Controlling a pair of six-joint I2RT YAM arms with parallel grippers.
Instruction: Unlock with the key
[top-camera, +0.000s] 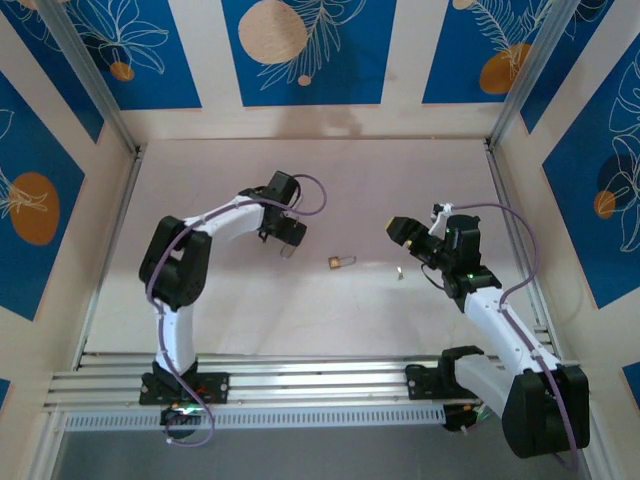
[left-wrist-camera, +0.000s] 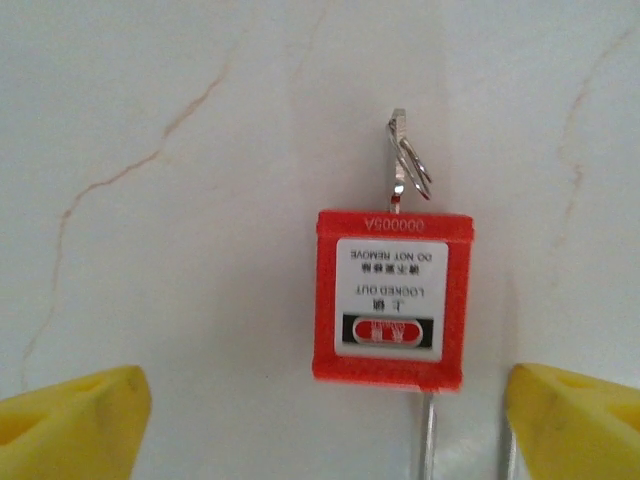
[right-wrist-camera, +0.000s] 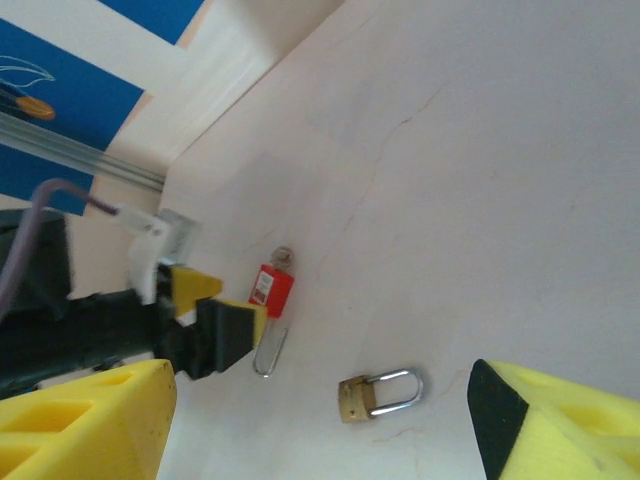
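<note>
From the top external view, the left end effector (top-camera: 286, 243) hangs low over the pale tabletop (top-camera: 230, 310), left of centre. The right end effector (top-camera: 408, 235) sits well apart on the right side, its fingers pointing toward the middle. A brass padlock (top-camera: 340, 263) lies flat on the tabletop between the two, nearer the left one. A tiny pale object (top-camera: 398, 272) lies just right of it, too small to identify.

In the left wrist view, a red padlock (left-wrist-camera: 392, 310) lies flat on the tabletop with its white warning label facing up. A key (left-wrist-camera: 398, 185) stands in the keyway on its far edge, and a split ring (left-wrist-camera: 412, 160) hangs from the key. The lock's steel shackle (left-wrist-camera: 428, 440) runs off the near edge of the picture. The two yellow fingertips (left-wrist-camera: 70, 420) sit in the bottom corners, spread wide, with the lock between them and touching neither.

In the right wrist view, this arm's own yellow fingers (right-wrist-camera: 80, 420) stand far apart with nothing between them. Beyond them, the brass padlock lies on its side with its shackle closed. Farther off, the red padlock rests just beside the left end effector's parted fingertips, the key on its far end.
</note>
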